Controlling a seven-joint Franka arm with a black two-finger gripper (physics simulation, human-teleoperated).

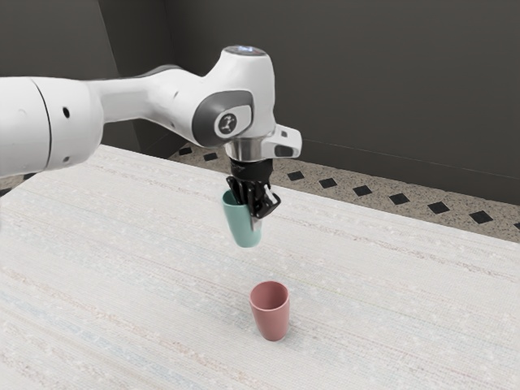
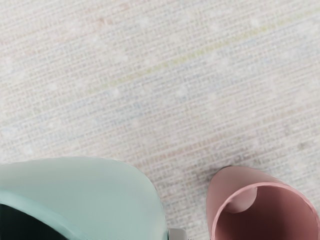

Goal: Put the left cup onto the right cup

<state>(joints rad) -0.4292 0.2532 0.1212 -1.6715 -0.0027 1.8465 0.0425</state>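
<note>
A mint-green cup [image 1: 240,222] hangs in the air, tilted a little, with my black gripper [image 1: 253,205] shut on its rim. A pink cup [image 1: 270,309] stands upright on the table, below the green cup and slightly toward the exterior view's right. There is a clear gap between the two cups. In the wrist view the green cup [image 2: 80,195] sits large just under my hand, and the pink cup [image 2: 262,205] shows its open mouth beside it.
The table [image 1: 122,268] has a pale woven cover and stretches wide around the pink cup. Beyond its far edge lies a tiled floor [image 1: 390,195] with black diamonds, then a dark wall.
</note>
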